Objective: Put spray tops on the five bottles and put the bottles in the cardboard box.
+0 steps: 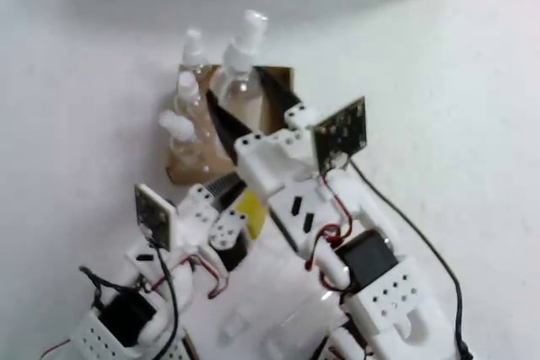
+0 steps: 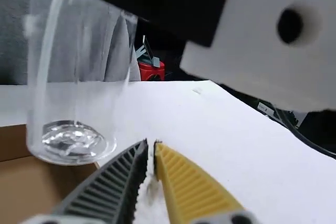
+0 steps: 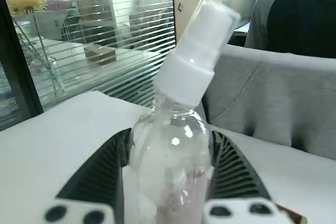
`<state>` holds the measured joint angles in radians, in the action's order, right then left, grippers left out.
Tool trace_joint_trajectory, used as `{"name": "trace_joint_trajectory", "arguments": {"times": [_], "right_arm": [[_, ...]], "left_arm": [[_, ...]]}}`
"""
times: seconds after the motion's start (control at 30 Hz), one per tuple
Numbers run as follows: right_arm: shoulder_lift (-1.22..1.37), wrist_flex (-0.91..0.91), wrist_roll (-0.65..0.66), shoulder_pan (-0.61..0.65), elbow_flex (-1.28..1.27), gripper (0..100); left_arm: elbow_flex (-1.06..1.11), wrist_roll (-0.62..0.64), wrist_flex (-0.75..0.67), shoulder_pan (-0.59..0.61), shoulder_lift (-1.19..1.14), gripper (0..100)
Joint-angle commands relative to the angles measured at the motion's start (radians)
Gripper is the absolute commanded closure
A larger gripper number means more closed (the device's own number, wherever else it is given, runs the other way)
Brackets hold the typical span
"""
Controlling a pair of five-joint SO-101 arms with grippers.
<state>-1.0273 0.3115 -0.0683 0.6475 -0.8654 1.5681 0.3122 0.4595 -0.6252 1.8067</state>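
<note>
Capped bottle [image 3: 170, 156] above the box [image 1: 190, 170]
My right gripper [image 1: 245, 107] clamps it to lower in; left gripper [image 2: 151, 153] sits together, empty.

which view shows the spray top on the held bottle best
The right wrist view: the white spray top sits large and centred, tilted on the bottle that the right gripper holds. The high view shows it smaller from above. The left wrist view shows a clear bottle base.
</note>
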Motion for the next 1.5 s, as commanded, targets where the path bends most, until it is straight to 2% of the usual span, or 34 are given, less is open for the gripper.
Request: {"name": "trace_joint_trajectory", "arguments": {"times": [0.0,0.17,0.37,0.63,0.87,1.07,1.2,1.33,1.47], "right_arm": [[-0.045,0.117,-0.012,0.008,0.035,98.3],[-0.154,0.265,-0.012,0.012,0.037,98.3],[-0.257,0.371,-0.009,0.010,0.037,98.3],[-0.274,0.377,-0.005,0.004,0.034,98.3],[-0.269,0.377,-0.003,-0.124,0.031,98.3],[-0.124,0.271,-0.003,-0.226,0.008,98.3],[0.008,0.099,-0.005,-0.272,-0.037,98.3],[0.113,-0.016,-0.005,-0.277,-0.066,98.3],[0.214,-0.084,-0.003,-0.277,-0.061,98.3]], "left_arm": [[0.008,-0.015,-0.031,-0.004,0.013,98],[0.021,-0.015,-0.052,-0.004,0.013,98],[0.021,-0.011,-0.060,0.062,0.013,98],[0.023,-0.011,-0.043,0.071,0.013,98],[0.012,-0.017,0.215,0.085,0.013,98],[-0.061,-0.023,0.496,0.292,0.013,98],[-0.077,-0.170,0.626,0.438,0.013,98],[-0.072,-0.255,0.707,0.552,0.013,98],[-0.066,-0.301,0.724,0.636,0.013,98]]}}
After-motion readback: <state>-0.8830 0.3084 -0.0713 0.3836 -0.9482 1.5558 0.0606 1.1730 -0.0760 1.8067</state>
